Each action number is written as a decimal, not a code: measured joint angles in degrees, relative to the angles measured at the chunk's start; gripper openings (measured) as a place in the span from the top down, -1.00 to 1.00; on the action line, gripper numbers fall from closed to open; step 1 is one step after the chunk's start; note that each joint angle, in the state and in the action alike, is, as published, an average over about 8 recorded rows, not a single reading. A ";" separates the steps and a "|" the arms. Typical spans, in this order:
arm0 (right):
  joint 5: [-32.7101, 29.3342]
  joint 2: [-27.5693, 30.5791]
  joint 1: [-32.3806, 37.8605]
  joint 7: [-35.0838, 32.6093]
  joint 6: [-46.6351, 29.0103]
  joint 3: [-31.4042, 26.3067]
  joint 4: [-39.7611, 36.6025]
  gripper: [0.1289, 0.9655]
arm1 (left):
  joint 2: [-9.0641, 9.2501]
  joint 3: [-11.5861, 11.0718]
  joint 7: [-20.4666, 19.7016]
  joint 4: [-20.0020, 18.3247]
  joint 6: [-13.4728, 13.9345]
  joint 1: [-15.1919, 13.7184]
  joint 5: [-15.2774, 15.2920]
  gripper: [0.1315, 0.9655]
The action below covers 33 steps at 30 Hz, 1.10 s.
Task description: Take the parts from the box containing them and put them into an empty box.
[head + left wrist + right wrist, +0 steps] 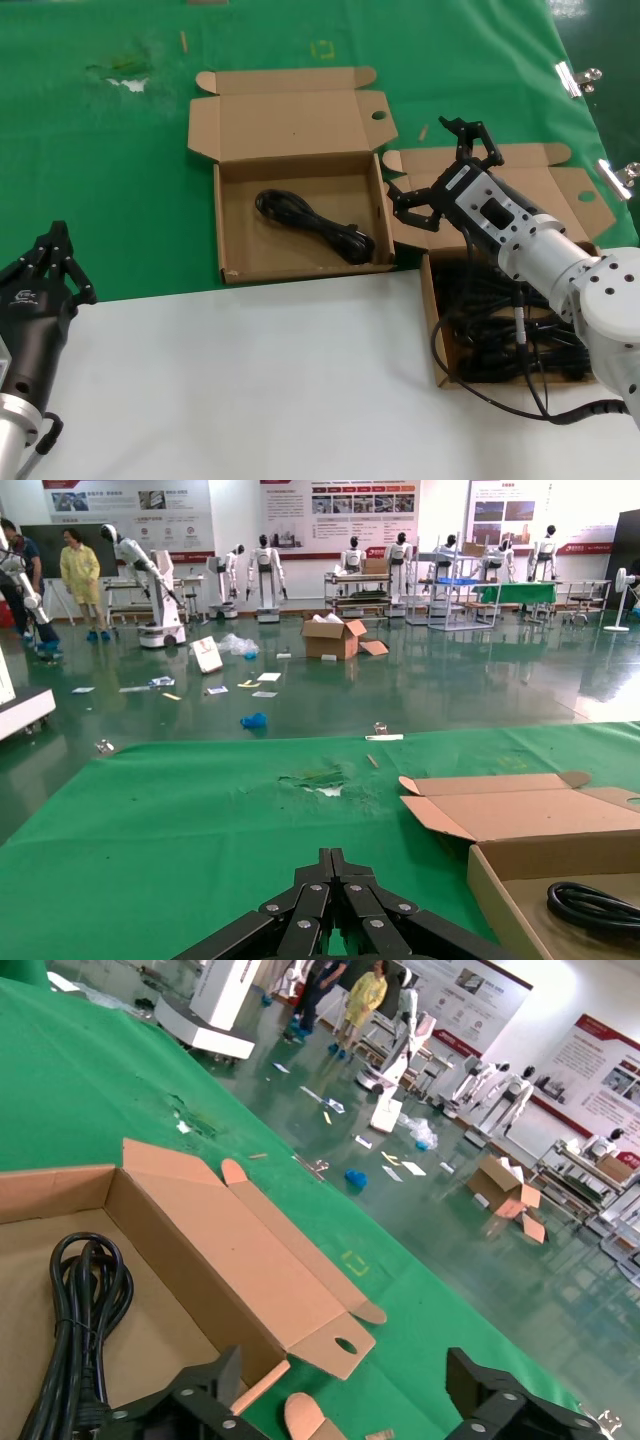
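Observation:
Two brown cardboard boxes stand open, the left one on the green cloth, the right one mostly on the white table. The left box (232,215) holds one coiled black power cord (315,228). The right box (432,330) holds several black cords (490,340), partly hidden by my right arm. My right gripper (437,165) is open and empty, above the gap between the boxes, over the right box's lid. In the right wrist view this gripper (345,1400) is spread wide, with the left box (200,1250) and its cord (85,1300) beside it. My left gripper (55,262) is shut and empty at the front left, with its tips (333,858) closed together.
White table surface (250,380) lies in front of the green cloth (100,180). A tear in the cloth (125,75) is at the far left. Metal clips (575,78) hold the cloth's right edge. The left box's lid (290,115) stands open behind it.

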 joint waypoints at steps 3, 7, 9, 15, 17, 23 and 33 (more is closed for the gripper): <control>0.02 0.00 -0.01 -0.01 0.01 0.02 0.01 -0.35 | 0.00 0.00 0.00 0.00 0.00 0.00 0.00 0.96; 0.02 0.01 -0.01 -0.01 0.01 0.02 0.01 -0.50 | 0.00 0.00 0.00 0.00 0.00 0.00 0.00 0.93; 0.02 0.01 -0.01 -0.01 0.01 0.02 0.01 -0.59 | 0.00 0.00 0.00 0.00 0.00 0.00 0.00 0.93; 0.02 0.01 -0.01 -0.01 0.01 0.02 0.01 -0.77 | 0.00 0.00 0.00 0.00 0.00 0.00 0.00 0.83; 0.02 0.01 -0.01 -0.01 0.01 0.02 0.01 -0.77 | 0.00 0.00 0.00 0.00 0.00 0.00 0.00 0.79; 0.02 0.01 -0.01 -0.01 0.01 0.02 0.01 -0.91 | 0.00 0.00 0.00 0.00 0.00 0.00 0.00 0.60; 0.02 0.01 -0.01 -0.01 0.01 0.02 0.01 -0.99 | 0.00 0.00 0.00 0.00 0.00 0.00 0.00 0.12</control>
